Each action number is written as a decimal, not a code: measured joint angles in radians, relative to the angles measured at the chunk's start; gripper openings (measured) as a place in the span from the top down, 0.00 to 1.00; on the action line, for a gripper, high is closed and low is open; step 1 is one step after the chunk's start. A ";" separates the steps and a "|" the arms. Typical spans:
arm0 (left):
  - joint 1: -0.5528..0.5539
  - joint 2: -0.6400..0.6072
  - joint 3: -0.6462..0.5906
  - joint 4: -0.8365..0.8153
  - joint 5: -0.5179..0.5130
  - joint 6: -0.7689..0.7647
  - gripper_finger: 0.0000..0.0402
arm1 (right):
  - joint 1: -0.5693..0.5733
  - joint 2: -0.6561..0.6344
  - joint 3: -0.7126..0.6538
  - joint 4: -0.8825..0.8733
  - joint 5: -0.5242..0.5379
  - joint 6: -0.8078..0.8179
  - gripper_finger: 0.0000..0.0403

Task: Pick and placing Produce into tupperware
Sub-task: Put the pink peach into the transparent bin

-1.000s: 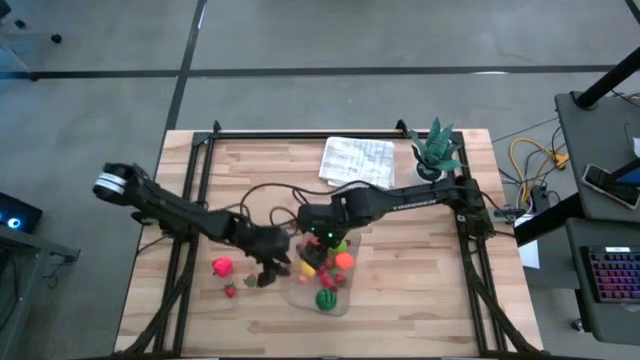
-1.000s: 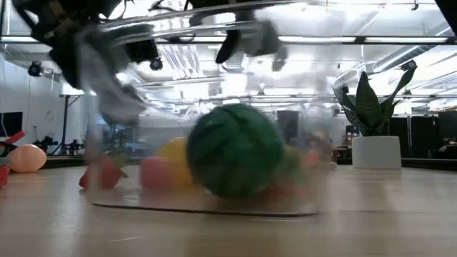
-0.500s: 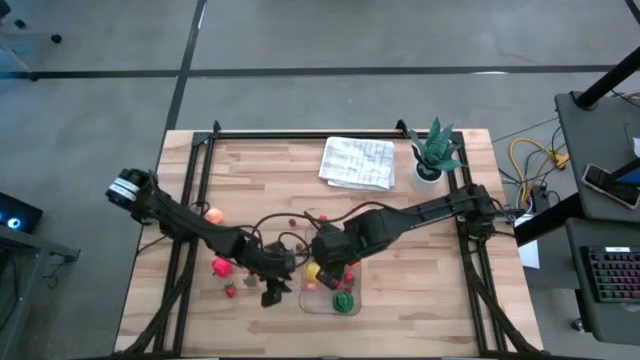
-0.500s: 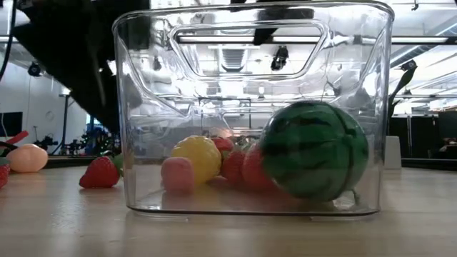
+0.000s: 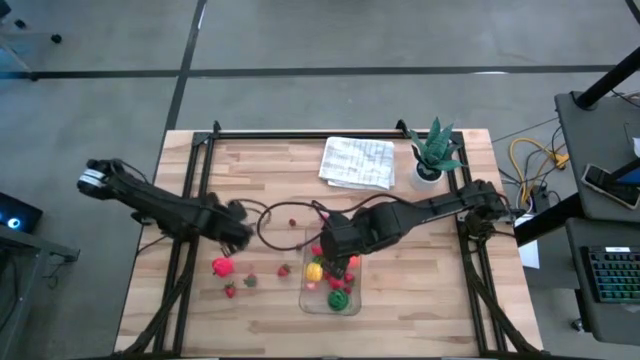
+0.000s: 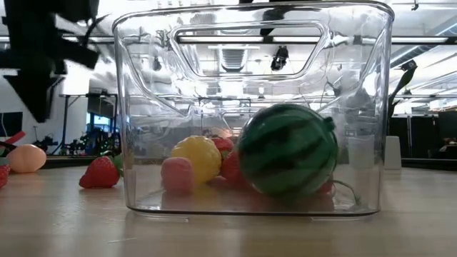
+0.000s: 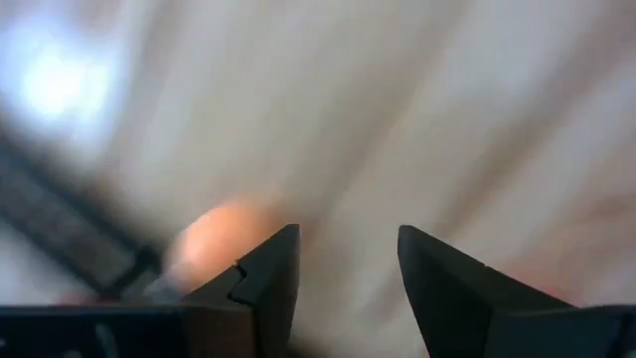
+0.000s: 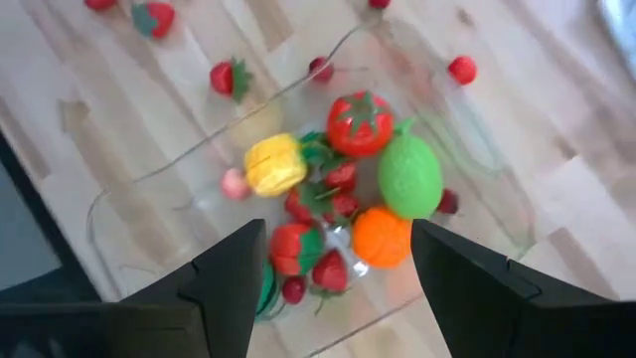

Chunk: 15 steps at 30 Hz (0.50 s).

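Observation:
The clear tupperware (image 5: 330, 292) stands on its base near the table's near edge. It holds a striped melon (image 6: 287, 160), a yellow fruit (image 8: 273, 164), a tomato (image 8: 360, 121), a lime-green fruit (image 8: 409, 177), an orange (image 8: 382, 237) and strawberries. My right gripper (image 8: 338, 288) hovers open above its far end, touching nothing. My left gripper (image 5: 240, 228) is open to the tupperware's left. A peach-coloured fruit (image 7: 214, 244) lies just ahead of its fingers.
Loose on the wood left of the tupperware lie a red fruit (image 5: 222, 267) and small strawberries (image 5: 284, 270). A white cloth (image 5: 357, 162) and a potted plant (image 5: 434, 150) sit at the far edge. Black cables (image 5: 270, 215) loop between the arms.
The tupperware, blurred and in motion a second ago, has settled upright on the table, and the melon has rolled sideways inside it. My left gripper has pulled back from the tupperware's left side toward the table's left and far edges. My right gripper stays over the tupperware.

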 joint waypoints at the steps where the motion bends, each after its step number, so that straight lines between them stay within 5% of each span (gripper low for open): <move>1: 0.017 -0.012 -0.005 -0.060 0.000 -0.007 0.61 | -0.003 -0.001 0.000 0.001 0.012 -0.007 0.40; 8: 0.155 -0.040 -0.055 -0.120 0.009 0.143 0.61 | -0.037 -0.003 0.000 0.002 0.039 -0.057 0.40; 15: 0.347 0.082 -0.061 -0.119 0.009 0.318 0.61 | -0.067 -0.003 -0.001 0.002 0.038 -0.086 0.40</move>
